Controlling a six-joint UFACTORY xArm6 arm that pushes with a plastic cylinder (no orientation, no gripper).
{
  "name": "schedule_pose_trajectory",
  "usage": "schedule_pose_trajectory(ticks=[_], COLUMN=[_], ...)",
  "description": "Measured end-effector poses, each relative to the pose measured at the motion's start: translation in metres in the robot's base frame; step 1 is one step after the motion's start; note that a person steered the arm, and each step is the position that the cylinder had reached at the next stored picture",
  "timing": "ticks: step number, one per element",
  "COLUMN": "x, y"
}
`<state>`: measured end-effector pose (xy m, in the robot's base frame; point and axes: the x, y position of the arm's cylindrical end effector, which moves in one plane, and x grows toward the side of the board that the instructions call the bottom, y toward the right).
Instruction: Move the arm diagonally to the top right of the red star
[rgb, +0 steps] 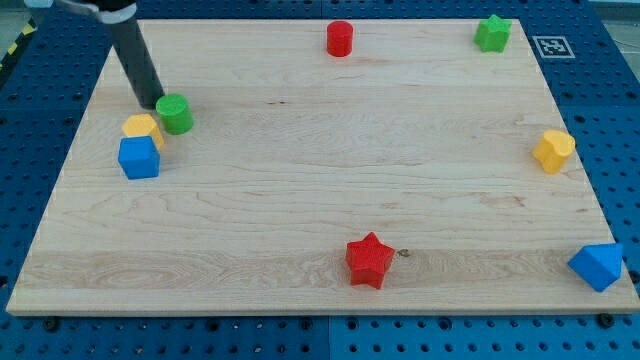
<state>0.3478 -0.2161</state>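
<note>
The red star lies near the view's bottom, a little right of the middle of the wooden board. My tip is far off at the view's upper left, touching or just left of the green cylinder. A yellow block and a blue cube sit just below the tip. The rod slants up toward the view's top left corner.
A red cylinder stands at the top middle. A green star is at the top right. A yellow block sits at the right edge. A blue block lies at the bottom right corner.
</note>
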Motion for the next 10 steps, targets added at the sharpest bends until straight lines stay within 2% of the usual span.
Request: schedule_pose_trajectory(ticks=[2, 3, 5, 8, 10], x=[0.002, 0.008, 0.044, 0.043, 0.031], y=[0.061, 0.069, 0.073, 0.033, 0.060])
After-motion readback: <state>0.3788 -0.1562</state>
